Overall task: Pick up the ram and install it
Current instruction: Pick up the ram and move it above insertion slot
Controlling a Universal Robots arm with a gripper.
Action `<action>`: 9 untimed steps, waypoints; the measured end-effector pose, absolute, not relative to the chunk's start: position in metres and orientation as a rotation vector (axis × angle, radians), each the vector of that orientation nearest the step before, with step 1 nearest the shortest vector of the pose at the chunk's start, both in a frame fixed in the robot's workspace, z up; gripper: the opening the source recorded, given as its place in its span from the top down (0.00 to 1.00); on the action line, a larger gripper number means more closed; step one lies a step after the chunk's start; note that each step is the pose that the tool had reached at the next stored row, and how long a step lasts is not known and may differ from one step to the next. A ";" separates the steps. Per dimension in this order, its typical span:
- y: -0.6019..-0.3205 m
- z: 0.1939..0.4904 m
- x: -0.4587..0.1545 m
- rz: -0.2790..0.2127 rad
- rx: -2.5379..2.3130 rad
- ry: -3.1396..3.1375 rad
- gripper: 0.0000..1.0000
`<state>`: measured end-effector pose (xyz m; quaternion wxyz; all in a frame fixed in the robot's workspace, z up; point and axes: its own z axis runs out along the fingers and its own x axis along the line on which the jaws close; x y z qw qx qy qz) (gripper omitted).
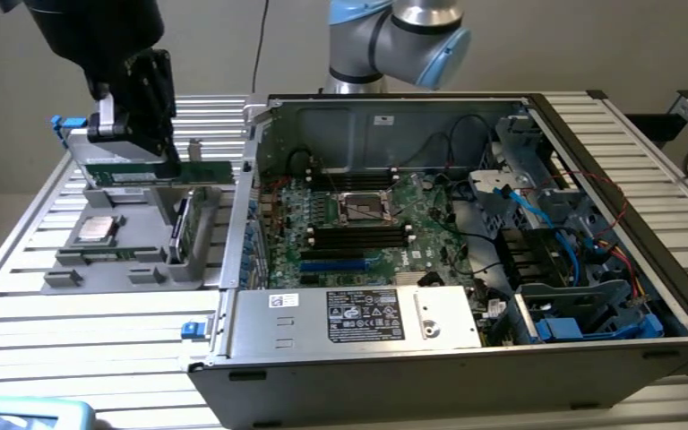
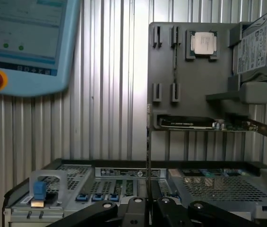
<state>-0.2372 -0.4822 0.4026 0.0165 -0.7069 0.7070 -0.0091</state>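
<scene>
- Grip: my pincer [image 1: 139, 154] is narrow, clamped on the ram [image 1: 123, 172], lifted well above the grey holder [image 1: 117, 273] on the surface.
- The ram's long axis runs across the exterior view, roughly parallel to the motherboard slots [image 1: 356, 235].
- I judge those slots lie toward the exterior view's right, inside the open case [image 1: 440, 367].

1. Ribbed aluminium table [image 1: 15, 309] carries everything.
2. Grey parts fixture [image 1: 93, 276] sits flat on it, on the exterior view's left.
3. Open PC case [image 1: 320, 381] lies on its side just beside the fixture, to the exterior view's right.
4. Teach pendant [image 1: 15, 414] lies on the slats, apart from both.
</scene>
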 end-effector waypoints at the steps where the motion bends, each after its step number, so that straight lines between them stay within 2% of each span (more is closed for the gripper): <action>1: -0.482 0.403 -0.232 -0.027 -2.198 2.197 0.86; 9: -0.484 0.403 -0.196 -0.022 -2.202 2.189 0.86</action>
